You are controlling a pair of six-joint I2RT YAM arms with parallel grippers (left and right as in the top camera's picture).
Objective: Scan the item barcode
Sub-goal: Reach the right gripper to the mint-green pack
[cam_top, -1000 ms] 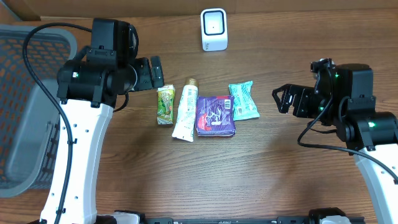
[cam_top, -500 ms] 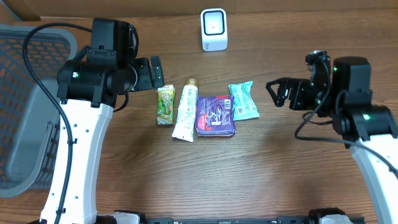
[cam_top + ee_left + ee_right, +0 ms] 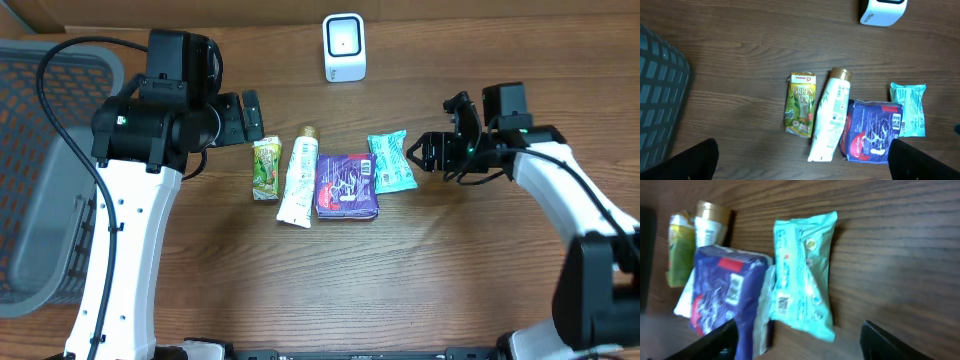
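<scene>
Right claw [image 3: 420, 155]: open wide, nothing held, fingers aimed at the row of goods.
Left claw [image 3: 243, 118]: spread fully, nothing held, parked above the row's other end.
Teal packet [image 3: 391, 162]: flat on the table just ahead of the right claw's fingertips, nearest of the row to it; touching or not, cannot tell.
Rest of row: past the packet from the right claw, in turn purple pouch [image 3: 347, 186], white tube [image 3: 298, 182], green carton [image 3: 266, 168]; carton just beside the left claw.
Scanner [image 3: 344, 47]: upright, farther back than both claws, between them.
Basket [image 3: 30, 200]: grey mesh, out beyond the left claw; only mesh showing in the part in view.
Change: right claw moved in from well apart to the packet's edge; left claw and goods as before.
Count: two claws, four goods, one scanner, one basket.
</scene>
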